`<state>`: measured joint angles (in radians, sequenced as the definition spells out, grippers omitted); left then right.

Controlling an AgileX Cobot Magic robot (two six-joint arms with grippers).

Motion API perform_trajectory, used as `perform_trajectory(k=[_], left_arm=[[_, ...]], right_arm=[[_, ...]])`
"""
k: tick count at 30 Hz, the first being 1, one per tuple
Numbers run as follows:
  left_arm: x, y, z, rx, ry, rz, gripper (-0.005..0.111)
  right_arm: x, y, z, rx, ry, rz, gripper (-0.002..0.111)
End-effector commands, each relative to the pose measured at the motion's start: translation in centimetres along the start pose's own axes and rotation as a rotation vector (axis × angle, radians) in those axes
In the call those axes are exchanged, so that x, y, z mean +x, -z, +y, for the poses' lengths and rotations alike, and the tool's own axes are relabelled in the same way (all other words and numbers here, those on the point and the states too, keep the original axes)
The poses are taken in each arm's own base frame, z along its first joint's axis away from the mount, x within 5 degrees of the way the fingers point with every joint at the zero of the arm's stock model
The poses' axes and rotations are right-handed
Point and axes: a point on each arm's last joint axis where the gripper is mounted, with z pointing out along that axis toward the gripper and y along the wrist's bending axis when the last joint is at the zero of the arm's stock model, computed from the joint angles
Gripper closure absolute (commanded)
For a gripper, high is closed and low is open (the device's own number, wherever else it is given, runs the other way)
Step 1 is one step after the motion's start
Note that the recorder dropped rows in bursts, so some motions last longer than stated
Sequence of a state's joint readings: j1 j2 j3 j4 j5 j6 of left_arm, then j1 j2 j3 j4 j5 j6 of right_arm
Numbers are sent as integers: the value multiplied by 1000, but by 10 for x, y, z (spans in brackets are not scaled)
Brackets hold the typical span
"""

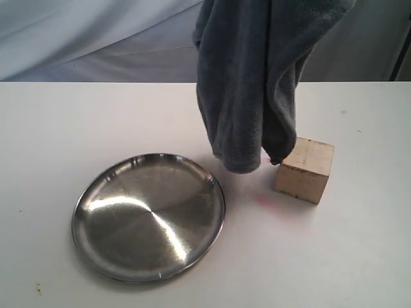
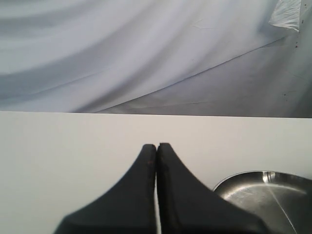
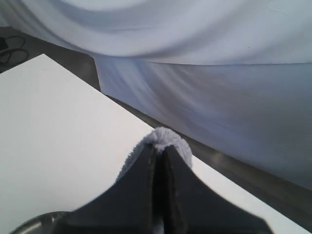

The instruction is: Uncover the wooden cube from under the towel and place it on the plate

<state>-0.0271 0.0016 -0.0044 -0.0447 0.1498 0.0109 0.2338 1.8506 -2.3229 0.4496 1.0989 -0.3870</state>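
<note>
A pale drape (image 1: 96, 38) hung in folds behind the white desk (image 1: 51, 128).

Over on the left, the left tool (image 2: 156, 146) sat low above the desk with its two black pads pressed together and nothing between them. The steel plate (image 1: 149, 215) lay just ahead of its tips and off to one side, with a good part of it showing in that tool's own view.

Further right, the grey towel (image 1: 257, 83) dangled in a long bunch. It was pinched at the top by the right tool (image 3: 160, 147), whose pads were clamped on a tuft of fleece. From where I stood that tool was above my line of sight. The towel's lower end hung just over the desk.

Rightmost, the wooden cube (image 1: 306, 170) stood bare on the desk, roughly below the right tool and just beside the towel's hanging tip. I couldn't tell whether the fleece brushed its upper corner.

To my eye the next move turned on this. The cube lay on the far side of the plate from the empty left tool, and nearer the right one, which had its grip full of cloth. Being a cube, it had no long axis to line up with.
</note>
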Motion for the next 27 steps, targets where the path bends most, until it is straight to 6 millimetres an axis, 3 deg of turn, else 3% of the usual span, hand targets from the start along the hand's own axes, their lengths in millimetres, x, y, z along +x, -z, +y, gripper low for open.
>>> perform_trajectory(k=[1, 6, 13, 27], left_arm=[[1, 0, 0, 1, 2, 0, 105], [1, 0, 0, 1, 2, 0, 105], [1, 0, 0, 1, 2, 0, 105], [1, 0, 0, 1, 0, 0, 105]], right_arm=[[1, -12, -20, -52, -112, -76, 108], [11, -27, -36, -61, -161, -55, 108], [16, -46, -37, -146, -207, -69, 108], [26, -54, -45, -88, -172, -11, 108]])
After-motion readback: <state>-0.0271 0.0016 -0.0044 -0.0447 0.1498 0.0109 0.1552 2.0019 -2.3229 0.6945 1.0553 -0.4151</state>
